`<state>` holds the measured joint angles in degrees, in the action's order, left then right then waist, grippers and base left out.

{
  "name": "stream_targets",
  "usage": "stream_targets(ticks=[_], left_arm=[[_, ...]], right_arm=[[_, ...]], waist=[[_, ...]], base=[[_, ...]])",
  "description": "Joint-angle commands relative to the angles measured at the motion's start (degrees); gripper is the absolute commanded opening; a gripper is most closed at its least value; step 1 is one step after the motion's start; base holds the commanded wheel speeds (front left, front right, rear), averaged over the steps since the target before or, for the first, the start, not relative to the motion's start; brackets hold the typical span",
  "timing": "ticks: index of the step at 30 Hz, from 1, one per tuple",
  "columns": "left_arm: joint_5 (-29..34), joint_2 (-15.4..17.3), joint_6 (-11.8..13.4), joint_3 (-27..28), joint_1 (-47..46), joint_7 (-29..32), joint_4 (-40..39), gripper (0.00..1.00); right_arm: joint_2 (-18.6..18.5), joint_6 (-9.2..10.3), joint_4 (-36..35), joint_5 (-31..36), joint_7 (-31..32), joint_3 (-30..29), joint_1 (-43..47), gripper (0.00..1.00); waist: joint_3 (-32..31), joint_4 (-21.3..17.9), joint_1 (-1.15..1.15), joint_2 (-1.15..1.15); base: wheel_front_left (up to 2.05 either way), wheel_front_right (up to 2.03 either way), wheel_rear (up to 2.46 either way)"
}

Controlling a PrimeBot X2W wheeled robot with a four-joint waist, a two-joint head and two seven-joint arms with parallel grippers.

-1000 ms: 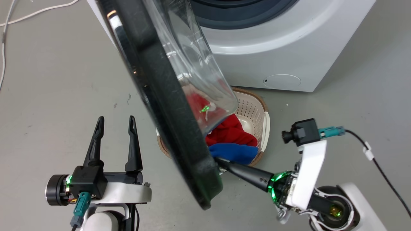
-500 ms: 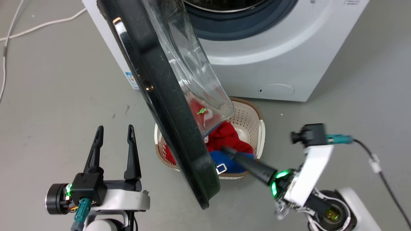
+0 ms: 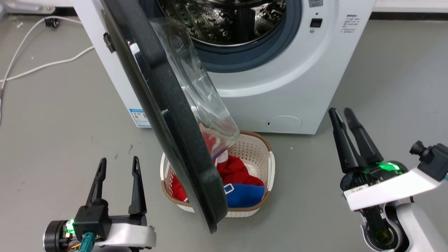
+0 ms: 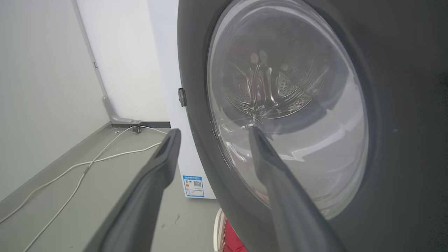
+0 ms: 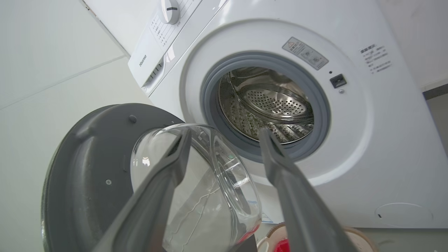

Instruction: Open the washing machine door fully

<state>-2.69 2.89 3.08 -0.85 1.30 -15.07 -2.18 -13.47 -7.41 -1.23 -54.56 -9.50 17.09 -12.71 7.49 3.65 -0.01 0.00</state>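
The washing machine [image 3: 297, 91] stands on the grey floor [image 3: 52, 133] toward its far edge, its steel drum [image 3: 227, 21] exposed inside the grey gasket. The washing machine door [image 3: 171, 140] hangs from the machine's left side and juts out toward the robot, nearly edge-on in the head view, its free edge over a cream laundry basket [image 3: 271, 164] that sits on the floor just in front of the machine's base and holds red and blue clothes. By my reading the door is well open but could fold further left. It looks rigid and fairly heavy: a thick black rim carrying a bulging glass bowl [image 3: 203, 101], free to move only along its hinge arc, so any force should follow that arc rather than lift or twist. The glossy outer rim is likely slick, and the glass is the fragile part, best left alone. The soundest place to act is the rim's free edge, farthest from the hinge, either pinched across its thickness or pushed on the matt inner face. The left end effector [image 3: 118, 161] hovers near the door's outer side, fingers apart and empty; the right end effector [image 3: 339, 111] is well apart from the door, off the machine's right front corner, fingers also apart per its wrist view.
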Motion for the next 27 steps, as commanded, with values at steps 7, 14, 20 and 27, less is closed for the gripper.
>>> stream_targets(ticks=[7,14,20,27], left_arm=[[0.52,0.0,0.16,1.0,2.5,-0.16,-0.25,1.0],[0.51,0.0,0.21,1.27,3.34,-0.16,-0.41,1.0],[0.63,0.0,-0.04,1.34,3.88,-0.16,-0.45,1.0],[0.63,0.0,-0.46,1.32,4.16,-0.16,-0.3,1.0]], right_arm=[[0.94,-0.14,2.14,19.69,-5.7,-8.16,1.88,1.0],[5.92,-0.09,-1.37,36.91,-5.68,-15.6,7.15,1.0],[8.15,-0.08,-1.8,43.25,-5.69,-18.13,11.94,1.0],[9.96,-0.08,-1.27,46.33,-5.7,-18.64,17.37,1.0]], waist=[[-2.72,-1.62,0.01,0.0],[-3.76,-2.23,0.01,0.0],[-4.21,-2.5,0.01,0.0],[-4.65,-2.38,0.01,0.0]], base=[[0.0,0.0,0.0],[0.0,0.0,0.0],[0.0,0.0,0.0],[0.0,0.0,0.0]])
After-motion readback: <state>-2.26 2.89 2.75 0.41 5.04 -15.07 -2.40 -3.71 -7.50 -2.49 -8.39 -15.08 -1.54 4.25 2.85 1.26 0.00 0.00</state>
